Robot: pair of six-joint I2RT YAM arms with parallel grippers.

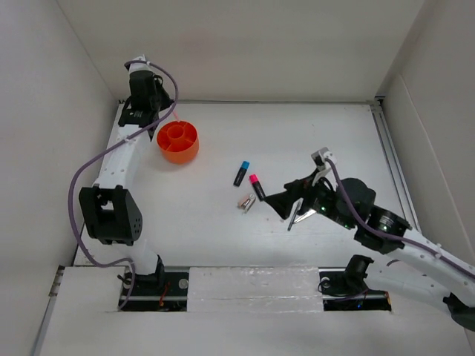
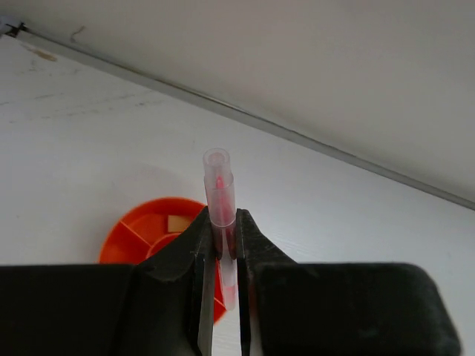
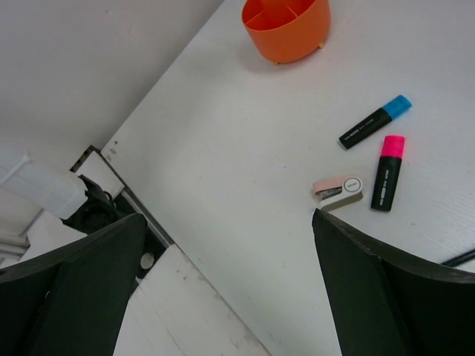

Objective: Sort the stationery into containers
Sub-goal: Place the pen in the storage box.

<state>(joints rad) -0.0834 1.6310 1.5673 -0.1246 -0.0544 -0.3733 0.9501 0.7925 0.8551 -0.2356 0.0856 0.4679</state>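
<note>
Left wrist, left gripper [image 2: 223, 239] clamps pink pen [image 2: 219, 191], seemingly above organiser [image 2: 125, 231]

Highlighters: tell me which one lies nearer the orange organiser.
The blue-capped highlighter. The pink-capped highlighter lies just beyond it, farther from the orange organiser.

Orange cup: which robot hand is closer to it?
Left. The left gripper, shut on the pink pen, hangs right by the orange organiser. The right gripper is open and far off, past the pink-capped highlighter.
</note>
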